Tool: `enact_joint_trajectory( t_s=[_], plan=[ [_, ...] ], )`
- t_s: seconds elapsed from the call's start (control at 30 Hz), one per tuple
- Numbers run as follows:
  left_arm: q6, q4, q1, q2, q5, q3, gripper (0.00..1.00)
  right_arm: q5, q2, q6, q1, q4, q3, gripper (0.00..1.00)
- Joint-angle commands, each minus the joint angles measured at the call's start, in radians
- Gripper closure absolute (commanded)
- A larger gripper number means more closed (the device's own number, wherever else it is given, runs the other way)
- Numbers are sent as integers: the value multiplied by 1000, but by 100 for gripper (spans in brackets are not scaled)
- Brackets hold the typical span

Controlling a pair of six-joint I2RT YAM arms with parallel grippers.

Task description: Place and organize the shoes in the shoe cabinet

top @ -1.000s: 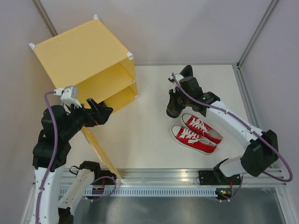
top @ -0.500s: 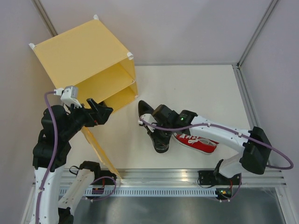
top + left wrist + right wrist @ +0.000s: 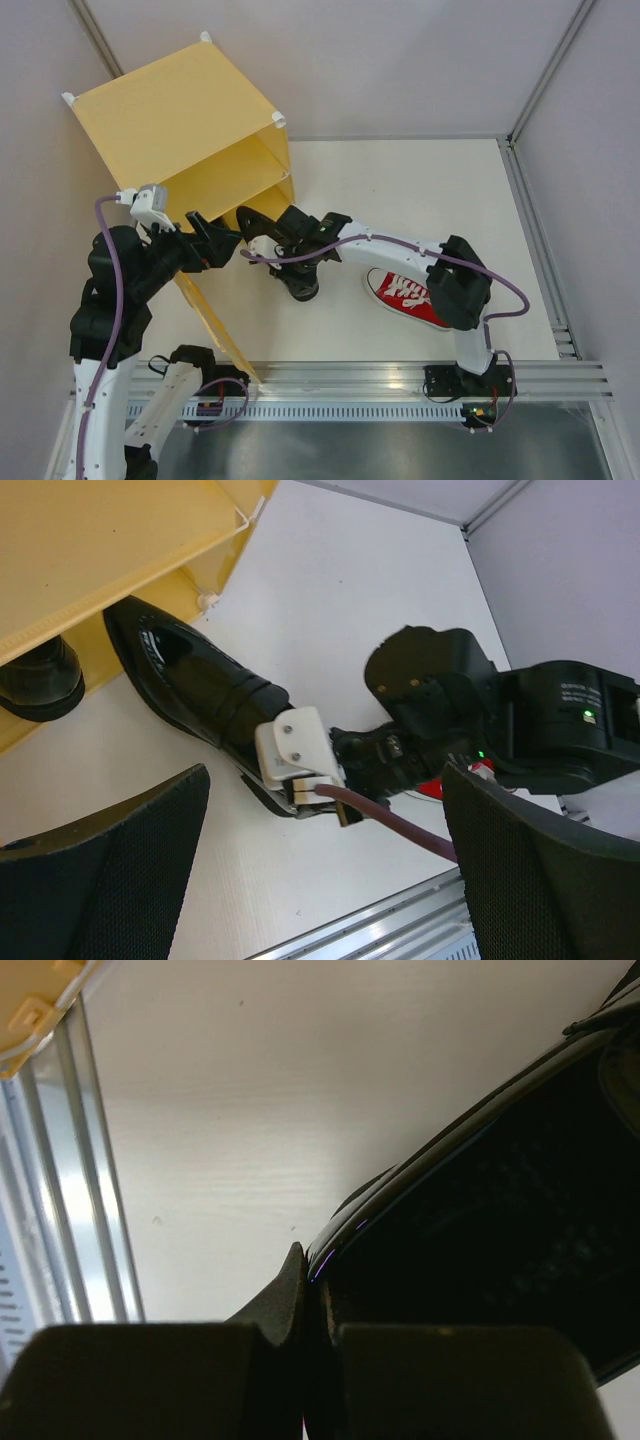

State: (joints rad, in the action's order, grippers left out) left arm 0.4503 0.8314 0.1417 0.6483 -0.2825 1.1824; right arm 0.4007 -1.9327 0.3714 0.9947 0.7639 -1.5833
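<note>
At far left the yellow cabinet [image 3: 180, 110] stands with its door [image 3: 215, 325] open, and the left claw [image 3: 225, 240] hangs beside the opening, fingers apart, gripping nothing. 1 black loafer [image 3: 40, 675] sits in the lower compartment, while the 2nd loafer [image 3: 190, 685] points its toe at that opening, the right claw [image 3: 312, 1302] pinched together on its heel rim. With so thin a hold, the shoe could twist or slip if its toe catches the cabinet's front edge or shoves its mate; the red sneakers [image 3: 410, 292] sit on the table [image 3: 400, 190] further right.
</note>
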Motion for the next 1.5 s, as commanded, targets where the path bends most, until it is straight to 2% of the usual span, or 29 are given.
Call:
enact_joint_trajectory(
  t_s=[0.0, 0.17, 0.43, 0.57, 0.6, 0.63, 0.73, 0.8, 0.9, 0.93, 1.0, 1.03, 1.13, 1.3, 1.43, 1.47],
  plan=[
    [11, 31, -4, -16, -9, 6, 0, -22, -81, 107, -5, -58, -162, 99],
    [5, 40, -4, -29, 5, 11, 0, -26, -178, 103, -14, -78, -262, 99],
    [10, 44, -4, -24, -6, 2, 0, -22, -222, 61, -31, -176, -302, 99],
    [8, 48, -4, -27, -3, 3, 0, -46, -250, 38, -44, -224, -311, 94],
    [7, 48, -4, -26, -1, 5, 0, -52, -252, 37, -47, -230, -311, 91],
    [7, 51, -4, -27, 2, 5, 0, -63, -256, 37, -48, -238, -313, 83],
    [7, 52, -4, -26, 2, 5, 0, -77, -267, 41, -50, -250, -314, 68],
    [8, 52, -4, -26, 2, 5, 0, -89, -265, 40, -48, -261, -313, 62],
    [8, 57, -4, -27, 0, 5, 0, -95, -249, 23, -48, -262, -308, 46],
    [8, 57, -4, -26, 2, 5, 0, -92, -238, 15, -48, -264, -300, 35],
    [8, 58, -4, -26, 5, 6, 0, -97, -187, -17, -48, -297, -253, 25],
    [8, 58, -4, -27, 6, 8, 0, -106, -166, -29, -45, -314, -230, 17],
    [8, 58, -4, -22, 8, 11, 0, -155, -60, -92, -33, -412, -112, 4],
    [10, 58, -4, -22, 14, 17, 0, -321, 122, -224, -10, -610, 129, 2],
    [5, 58, -4, -19, 20, 22, 0, -555, 221, -363, 30, -796, 339, 2],
    [2, 61, -4, -16, 20, 23, 0, -574, 245, -431, 36, -872, 421, 2]
  ],
)
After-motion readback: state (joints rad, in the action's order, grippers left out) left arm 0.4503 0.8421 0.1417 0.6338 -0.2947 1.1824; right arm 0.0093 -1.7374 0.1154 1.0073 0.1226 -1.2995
